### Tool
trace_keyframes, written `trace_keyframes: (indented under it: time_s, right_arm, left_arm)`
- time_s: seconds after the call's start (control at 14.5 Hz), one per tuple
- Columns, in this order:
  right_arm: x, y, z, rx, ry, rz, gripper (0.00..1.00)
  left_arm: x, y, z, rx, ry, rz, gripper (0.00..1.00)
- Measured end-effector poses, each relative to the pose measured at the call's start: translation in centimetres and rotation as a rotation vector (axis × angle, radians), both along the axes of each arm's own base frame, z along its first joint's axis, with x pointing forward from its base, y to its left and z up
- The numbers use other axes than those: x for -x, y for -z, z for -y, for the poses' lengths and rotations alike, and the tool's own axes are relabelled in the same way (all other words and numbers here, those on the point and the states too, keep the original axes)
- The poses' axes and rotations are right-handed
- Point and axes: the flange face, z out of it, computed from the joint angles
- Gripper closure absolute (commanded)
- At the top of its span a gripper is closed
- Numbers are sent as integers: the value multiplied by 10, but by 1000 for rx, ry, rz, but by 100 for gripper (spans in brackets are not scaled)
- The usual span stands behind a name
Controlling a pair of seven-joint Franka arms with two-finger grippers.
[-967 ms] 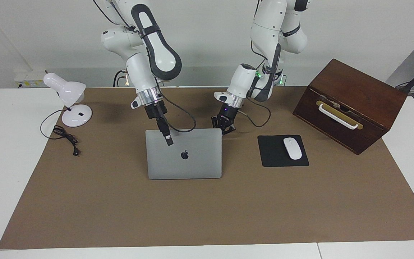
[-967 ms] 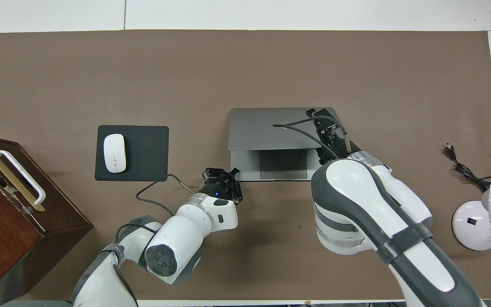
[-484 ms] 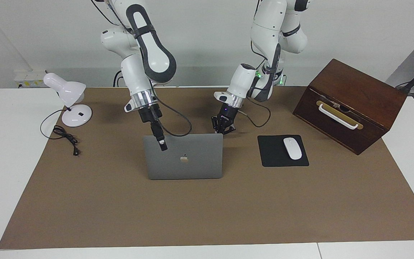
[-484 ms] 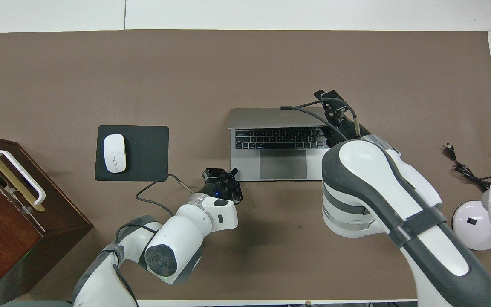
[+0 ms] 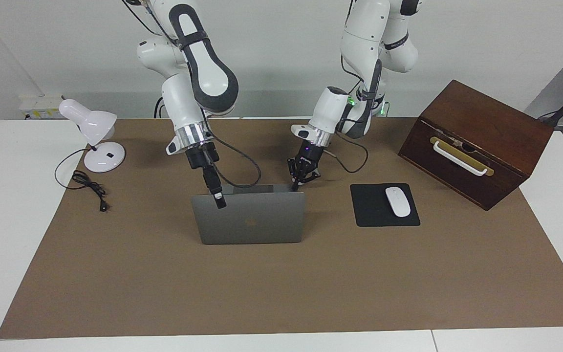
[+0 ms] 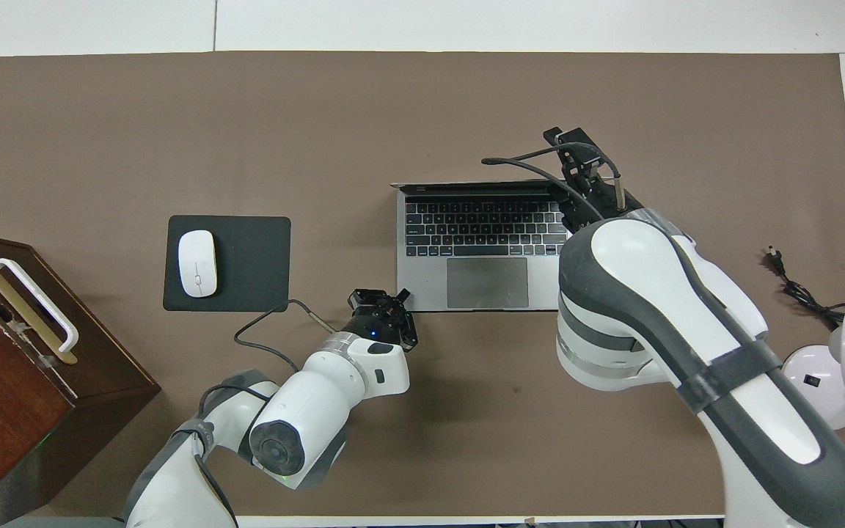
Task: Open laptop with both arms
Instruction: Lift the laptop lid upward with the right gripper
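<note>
The silver-grey laptop (image 5: 262, 220) stands open in the middle of the brown mat, its lid close to upright. From above, its black keys and grey trackpad (image 6: 487, 282) show. My right gripper (image 5: 218, 198) is open at the lid's top edge, at the corner toward the right arm's end, one finger lying over the lid's back. It shows over that same corner (image 6: 568, 139) from above. My left gripper (image 5: 297, 185) is shut, its tips down at the base's corner nearest the robots, toward the left arm's end (image 6: 400, 295).
A black mouse pad (image 5: 374, 215) with a white mouse (image 5: 397, 201) lies beside the laptop toward the left arm's end. A dark wooden box (image 5: 477, 142) with a white handle stands further that way. A white desk lamp (image 5: 97, 137) and its cable (image 5: 88, 188) sit at the right arm's end.
The lid has swung up from a low angle to nearly upright, baring the keyboard. My right gripper went with the lid's edge, away from the robots. The left gripper has stayed put.
</note>
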Motion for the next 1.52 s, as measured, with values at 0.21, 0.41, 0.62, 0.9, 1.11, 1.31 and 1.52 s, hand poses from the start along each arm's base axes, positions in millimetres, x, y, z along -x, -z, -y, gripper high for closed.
trace_keyframes:
  time_s: [0.21, 0.41, 0.62, 0.9, 1.11, 1.31, 1.52]
  right_arm:
    - [-9, -4, 5, 0, -5, 15, 0]
    - [-19, -7, 13, -12, -10, 24, 0]
    - [-27, -7, 21, -14, -23, 30, 0]
    - [-40, -7, 25, -15, -23, 40, 0]
    - [-50, -5, 25, -19, -18, 45, 0]
    - [-52, -5, 25, -20, -18, 46, 0]
    - [-50, -4, 16, -23, -30, 45, 0]
  left_arm:
    - [0, 0, 0, 0, 0, 0, 100]
    - [0, 0, 0, 0, 0, 1, 100]
    - [0, 0, 0, 0, 1, 1, 100]
    - [0, 0, 0, 0, 1, 1, 100]
    - [0, 0, 0, 0, 1, 2, 100]
    - [0, 0, 0, 0, 2, 2, 100]
    - [0, 0, 0, -1, 3, 3, 100]
